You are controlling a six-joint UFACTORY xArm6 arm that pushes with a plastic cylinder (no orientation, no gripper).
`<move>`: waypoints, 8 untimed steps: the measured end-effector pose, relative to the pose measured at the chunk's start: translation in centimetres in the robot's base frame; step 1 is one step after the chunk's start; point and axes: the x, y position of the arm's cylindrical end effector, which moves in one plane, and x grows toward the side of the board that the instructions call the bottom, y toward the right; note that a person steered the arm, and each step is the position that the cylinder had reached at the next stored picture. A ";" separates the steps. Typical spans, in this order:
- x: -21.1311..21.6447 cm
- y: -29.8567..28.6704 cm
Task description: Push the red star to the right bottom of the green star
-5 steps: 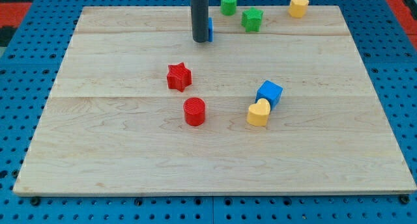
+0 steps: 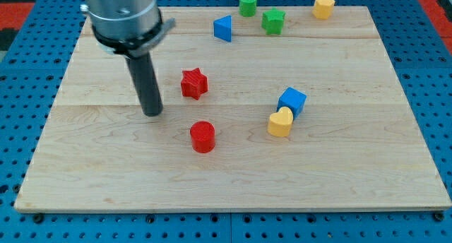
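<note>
The red star [image 2: 193, 83] lies left of the board's middle. The green star [image 2: 273, 21] sits near the view's top, right of centre. My tip [image 2: 152, 112] rests on the board to the left of the red star and slightly below it, a short gap away, not touching. The dark rod rises from the tip to the arm's grey body at the view's top left.
A red cylinder [image 2: 202, 137] lies below the red star. A blue triangular block [image 2: 223, 28] and a green cylinder [image 2: 247, 3] are near the green star. A yellow block [image 2: 323, 6] is at top right. A blue cube [image 2: 292, 101] touches a yellow heart [image 2: 280, 122] right of centre.
My tip has moved from the top centre down and left to beside the red star, uncovering the blue triangular block. The red cylinder has shifted down and left a little.
</note>
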 end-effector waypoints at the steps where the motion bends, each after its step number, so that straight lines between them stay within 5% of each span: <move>1: -1.7 5.8; 2: -3.5 9.4; 4: -4.7 2.4; 7: -5.4 17.6; 8: -5.0 12.7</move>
